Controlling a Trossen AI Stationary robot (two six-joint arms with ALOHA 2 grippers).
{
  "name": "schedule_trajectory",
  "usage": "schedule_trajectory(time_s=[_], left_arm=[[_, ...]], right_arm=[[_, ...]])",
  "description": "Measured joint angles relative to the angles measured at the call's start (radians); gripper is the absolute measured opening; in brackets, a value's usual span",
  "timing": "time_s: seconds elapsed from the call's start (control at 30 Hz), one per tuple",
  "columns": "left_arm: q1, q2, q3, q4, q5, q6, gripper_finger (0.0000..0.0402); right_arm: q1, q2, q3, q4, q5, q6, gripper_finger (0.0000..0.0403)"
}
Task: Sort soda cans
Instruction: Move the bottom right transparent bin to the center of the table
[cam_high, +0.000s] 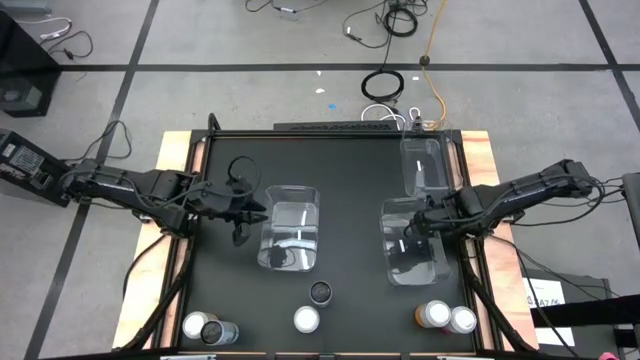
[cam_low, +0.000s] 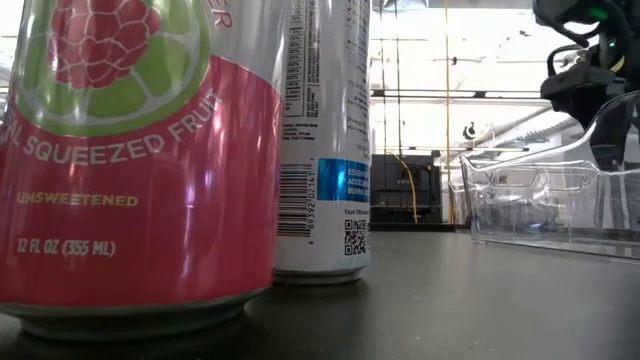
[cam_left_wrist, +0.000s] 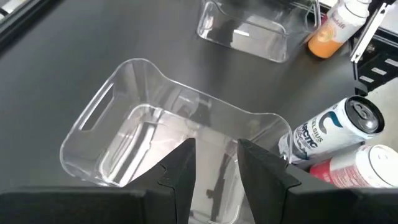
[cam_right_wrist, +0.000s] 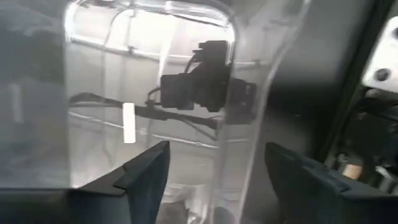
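Six soda cans stand upright along the table's near edge: two at the left (cam_high: 208, 328), a silver-topped one (cam_high: 306, 319) and a black-topped one (cam_high: 321, 293) in the middle, and an orange one (cam_high: 433, 314) beside a silver-topped one (cam_high: 462, 320) at the right. A pink can (cam_low: 130, 160) and a silver can (cam_low: 325, 140) fill the low view. My left gripper (cam_left_wrist: 214, 171) is open, just left of the left clear bin (cam_high: 290, 228). My right gripper (cam_right_wrist: 217, 168) is open, its fingers on either side of the right bin's wall (cam_right_wrist: 239, 118).
A third clear bin (cam_high: 425, 160) sits at the table's far right corner. The left and right bins stand mid-table with bare black surface (cam_high: 350, 240) between them. Wooden edges (cam_high: 175, 160) border the table. Cables lie on the floor beyond the far edge.
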Motion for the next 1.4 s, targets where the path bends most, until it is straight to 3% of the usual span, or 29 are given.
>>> schedule_trajectory(time_s=[0.4, 0.67, 1.07, 1.4], left_arm=[[0.000, 0.000, 0.000, 0.015, 0.011, 0.000, 0.0128], [0.000, 0.000, 0.000, 0.010, 0.034, 0.001, 0.0128], [0.000, -0.004, 0.000, -0.001, 0.165, 0.002, 0.0128], [0.000, -0.108, 0.000, -0.089, 0.169, 0.009, 0.0128]], right_arm=[[-0.001, 0.013, 0.000, 0.011, 0.001, 0.077, 0.0013], [-0.001, 0.035, 0.000, 0.183, 0.046, 0.144, 0.0002], [-0.038, 0.211, 0.009, 0.526, 0.109, 0.212, 0.0001], [-0.167, 0.394, 0.240, 0.411, 0.087, -0.050, 0.0000]])
